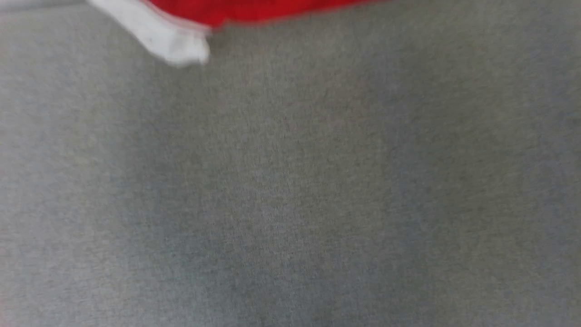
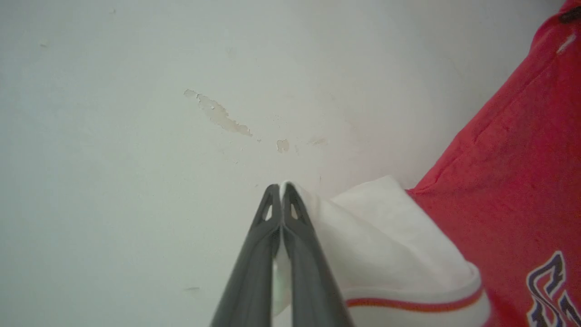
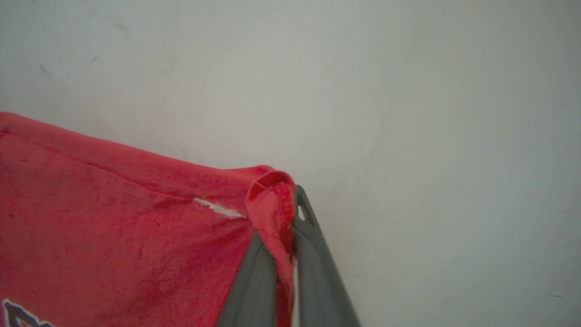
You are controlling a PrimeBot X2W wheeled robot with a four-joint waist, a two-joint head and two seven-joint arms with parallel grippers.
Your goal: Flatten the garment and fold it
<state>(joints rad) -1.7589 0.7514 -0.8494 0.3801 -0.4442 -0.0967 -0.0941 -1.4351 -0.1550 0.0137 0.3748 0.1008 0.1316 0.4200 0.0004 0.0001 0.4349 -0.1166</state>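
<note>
Running left-right: garment, sleeve leftward.

One garment — red, with one white sleeve in sight and one red-and-white striped band across that sleeve. Two grippers, the left gripper and the right gripper, each with two dark fingers, four in all. One patch of dark-outlined lettering on the red cloth. Two clear chips in the one pale surface — one long chip, one small chip.
</note>
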